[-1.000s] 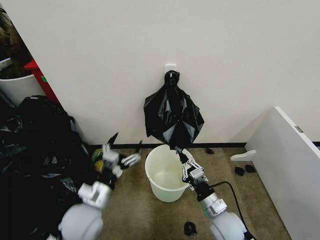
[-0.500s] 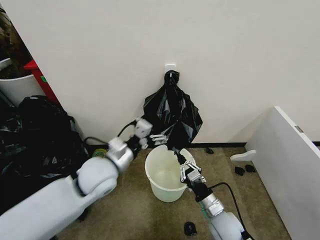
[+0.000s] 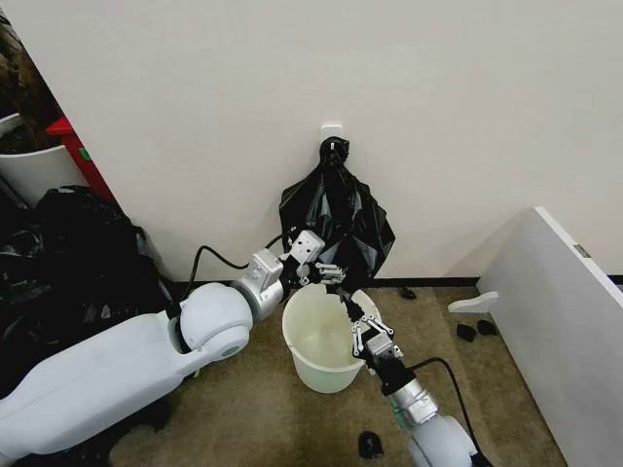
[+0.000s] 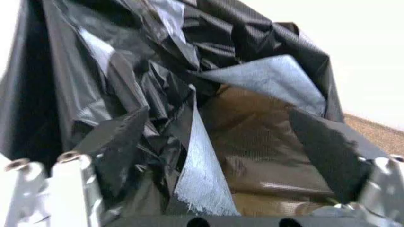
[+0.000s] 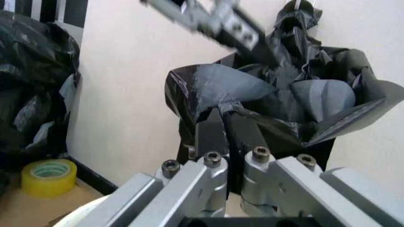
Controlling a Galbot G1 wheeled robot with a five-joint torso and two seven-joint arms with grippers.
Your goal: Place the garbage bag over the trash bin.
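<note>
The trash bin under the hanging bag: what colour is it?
Cream-white, plain; the trash bin shows best in the head view.

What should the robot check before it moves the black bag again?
1. Right tool shut on the bag's lower edge: ok.
2. Left tool open, at the bag: ok.
3. Left tool gripping the bag: not ok, plastic only sits between its fingers.
4. Bag freed from the wall hook: not ok, its top hangs there.
5. Bin upright below the bag: ok.
6. Bag over the bin rim: not ok.
</note>
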